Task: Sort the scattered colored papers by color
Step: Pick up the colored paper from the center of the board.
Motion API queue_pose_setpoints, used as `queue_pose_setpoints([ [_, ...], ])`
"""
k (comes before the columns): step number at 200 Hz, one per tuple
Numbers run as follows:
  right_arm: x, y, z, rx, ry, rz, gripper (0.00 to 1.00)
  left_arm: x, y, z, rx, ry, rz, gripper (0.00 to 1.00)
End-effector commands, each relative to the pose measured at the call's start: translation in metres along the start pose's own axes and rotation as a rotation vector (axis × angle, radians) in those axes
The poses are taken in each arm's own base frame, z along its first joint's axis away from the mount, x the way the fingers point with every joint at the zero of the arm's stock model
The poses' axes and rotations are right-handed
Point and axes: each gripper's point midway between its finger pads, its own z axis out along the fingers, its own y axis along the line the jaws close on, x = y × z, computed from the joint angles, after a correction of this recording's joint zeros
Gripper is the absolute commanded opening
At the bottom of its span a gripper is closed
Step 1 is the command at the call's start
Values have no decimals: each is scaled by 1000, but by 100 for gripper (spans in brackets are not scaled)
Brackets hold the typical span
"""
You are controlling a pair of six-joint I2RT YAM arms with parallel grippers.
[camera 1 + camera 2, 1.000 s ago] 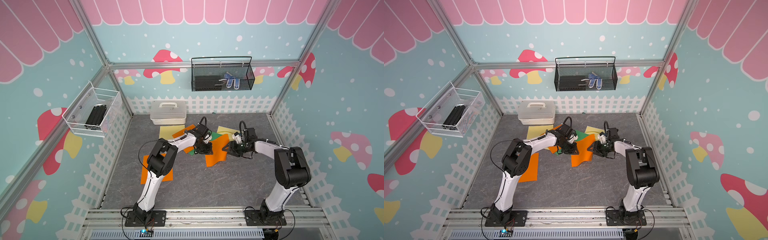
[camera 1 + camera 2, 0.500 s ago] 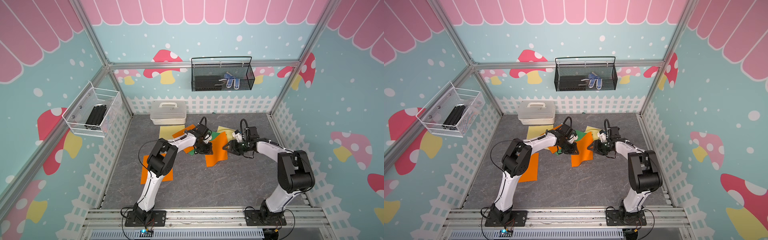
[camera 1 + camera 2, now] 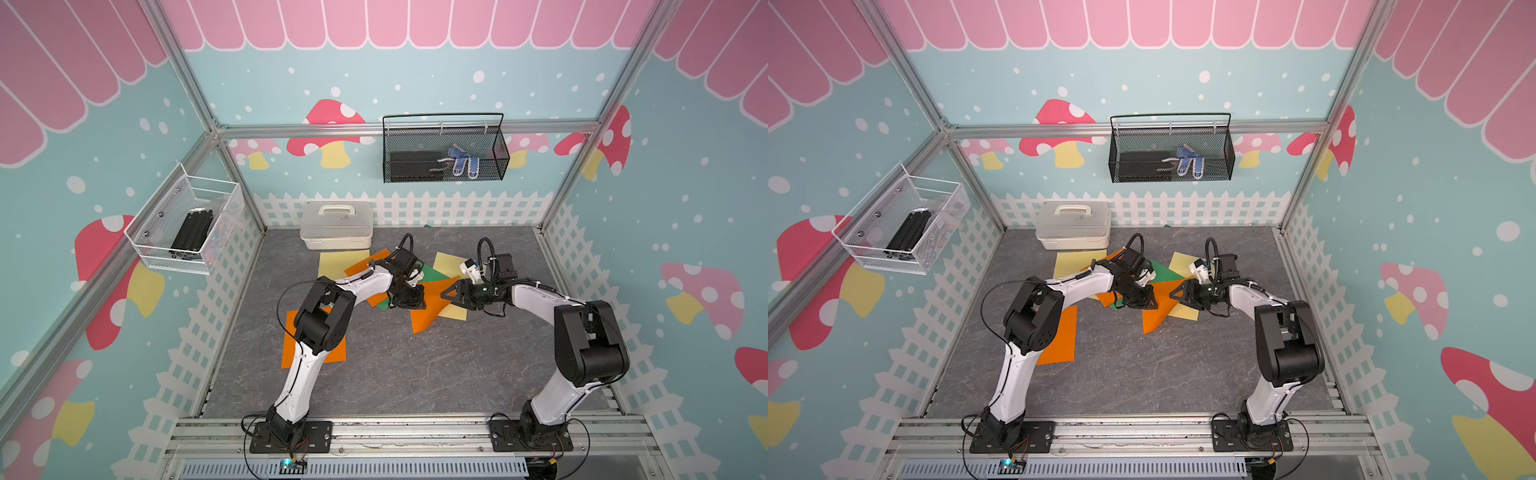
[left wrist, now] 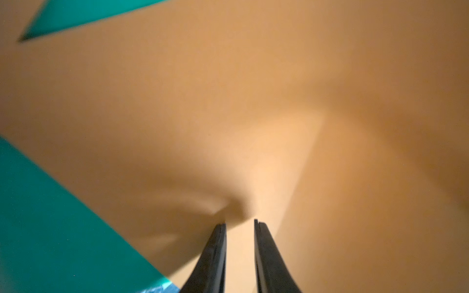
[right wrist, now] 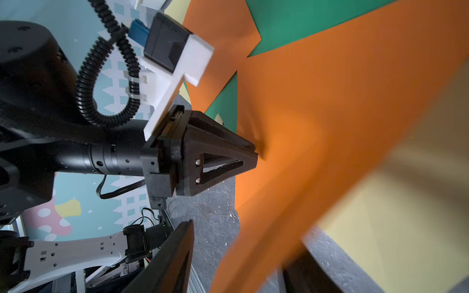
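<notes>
In a top view the left gripper (image 3: 415, 302) is at the centre of the frame. Its jaws are narrow and stand a little apart at a lifted orange sheet (image 3: 428, 318); the paper puckers at the fingertips (image 4: 220, 228). Just to the right is the right gripper (image 3: 445, 293), jaws wide, and the sheet passes between them. A green sheet (image 3: 432, 273) and pale yellow sheets (image 3: 340, 262) lie just above, and a second orange sheet (image 3: 334, 353) lies at the lower left.

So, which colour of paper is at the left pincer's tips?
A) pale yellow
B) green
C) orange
C: the left pincer is slightly open at the raised orange sheet, which puckers at its tips in the right wrist view.
</notes>
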Motion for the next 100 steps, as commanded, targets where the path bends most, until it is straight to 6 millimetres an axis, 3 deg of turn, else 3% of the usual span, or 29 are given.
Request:
queue_pose_setpoints([
  [1, 10, -1, 0, 12, 22, -8, 54, 38, 38, 28, -111, 140, -51, 25],
  [48, 8, -6, 4, 36, 22, 7, 52, 38, 38, 27, -113, 140, -48, 24],
  [100, 18, -32, 15, 84, 45, 105, 53, 38, 37, 26, -114, 137, -45, 24],
])
